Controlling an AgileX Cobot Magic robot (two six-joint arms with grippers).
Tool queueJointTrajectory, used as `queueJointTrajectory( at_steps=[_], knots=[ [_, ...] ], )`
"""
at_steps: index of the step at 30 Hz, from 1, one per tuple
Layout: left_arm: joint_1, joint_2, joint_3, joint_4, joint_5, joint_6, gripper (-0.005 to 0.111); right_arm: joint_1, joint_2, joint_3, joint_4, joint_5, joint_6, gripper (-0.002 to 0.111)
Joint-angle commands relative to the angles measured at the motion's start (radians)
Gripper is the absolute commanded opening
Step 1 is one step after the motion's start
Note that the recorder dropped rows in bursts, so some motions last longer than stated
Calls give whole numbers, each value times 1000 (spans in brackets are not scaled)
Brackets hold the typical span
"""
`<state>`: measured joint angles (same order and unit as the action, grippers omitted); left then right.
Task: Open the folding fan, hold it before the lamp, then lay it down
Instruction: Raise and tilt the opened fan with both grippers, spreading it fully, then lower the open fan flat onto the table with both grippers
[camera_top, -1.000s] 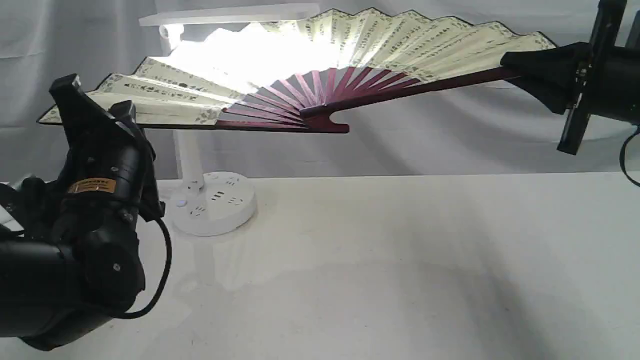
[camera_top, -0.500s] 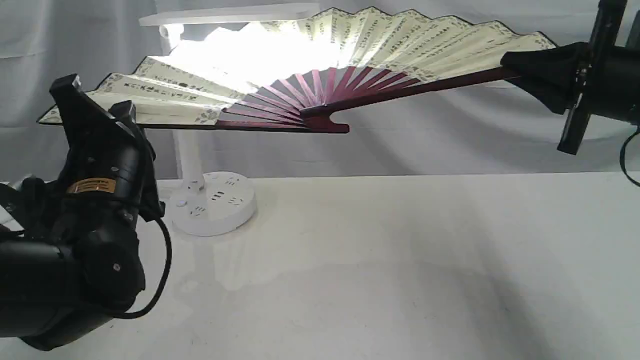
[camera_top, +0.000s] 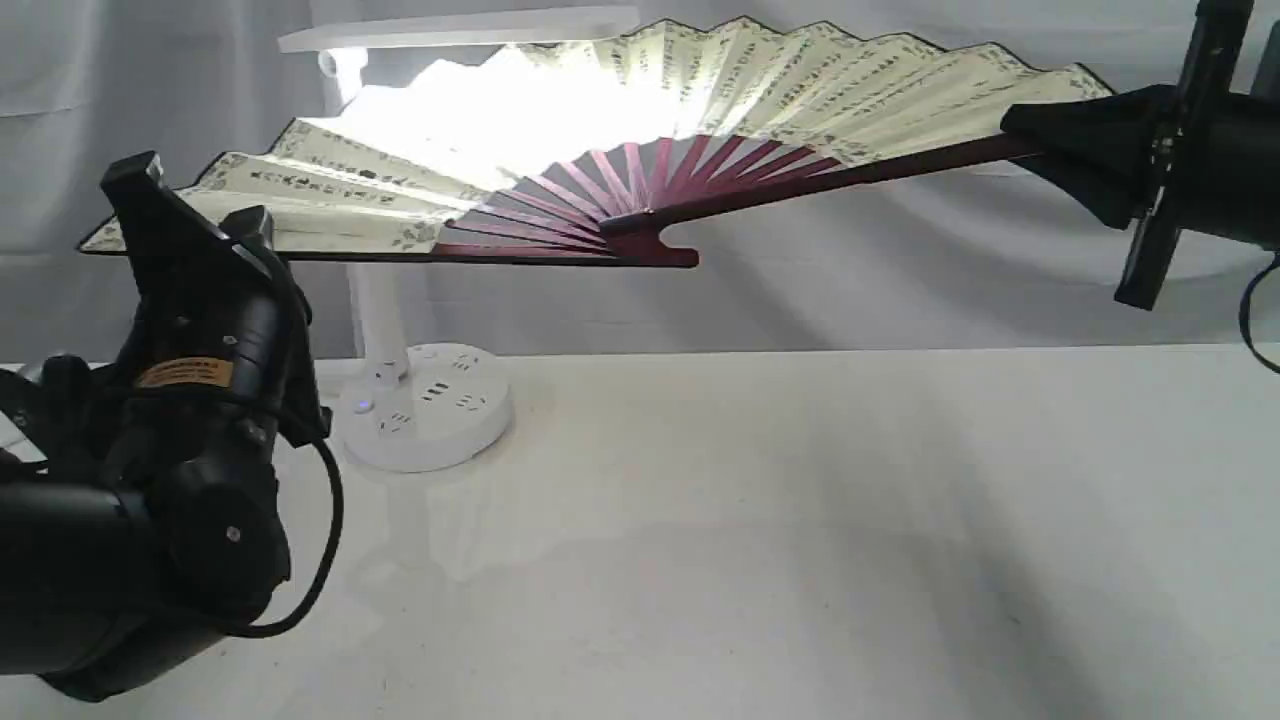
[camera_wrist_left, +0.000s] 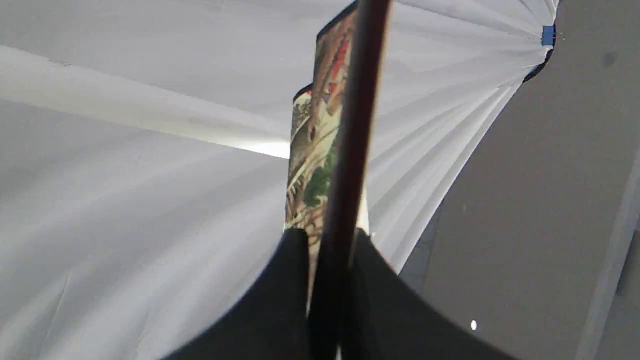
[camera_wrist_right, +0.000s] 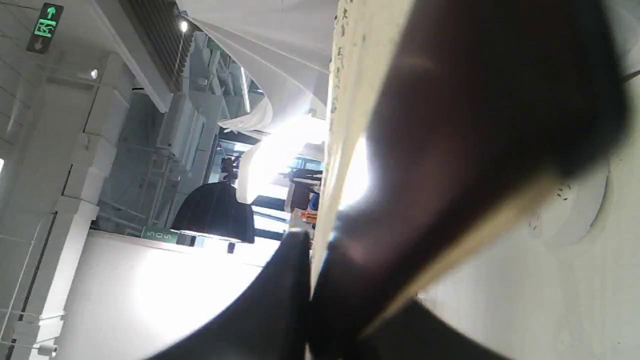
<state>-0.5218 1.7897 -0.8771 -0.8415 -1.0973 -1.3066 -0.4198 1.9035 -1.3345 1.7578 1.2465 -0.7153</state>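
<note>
Your fan (camera_top: 760, 90) is open before the lamp (camera_top: 420, 400), left gripper (camera_top: 195, 215) and right gripper (camera_top: 1040, 130) pinching its ends; next, lower both evenly onto the table (camera_top: 800, 500).

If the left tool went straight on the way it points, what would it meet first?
The left tool is clamped on the fan; past it only the white drape shows, depth unclear.

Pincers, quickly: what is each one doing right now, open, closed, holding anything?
Left pincer: closed on one end guard of the folding fan.
Right pincer: closed on the fan's other end guard.
</note>
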Motion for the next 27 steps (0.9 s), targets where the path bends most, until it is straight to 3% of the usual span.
queueJointTrajectory(
  at_steps=[1,8,17,27],
  knots=[
    [23,-30,-6,-119,-80,-49,0,-19,-3,-5,-13,-95,-46,0],
    [21,-30,-2,-118,-48,-49,0,-19,-3,-5,-13,-88,-37,0],
    [21,-30,99,-109,-37,-49,0,-21,41,11,-55,-50,21,0],
    [-19,-7,141,-117,212,-49,0,-46,43,183,-45,-81,-79,0]
  ],
)
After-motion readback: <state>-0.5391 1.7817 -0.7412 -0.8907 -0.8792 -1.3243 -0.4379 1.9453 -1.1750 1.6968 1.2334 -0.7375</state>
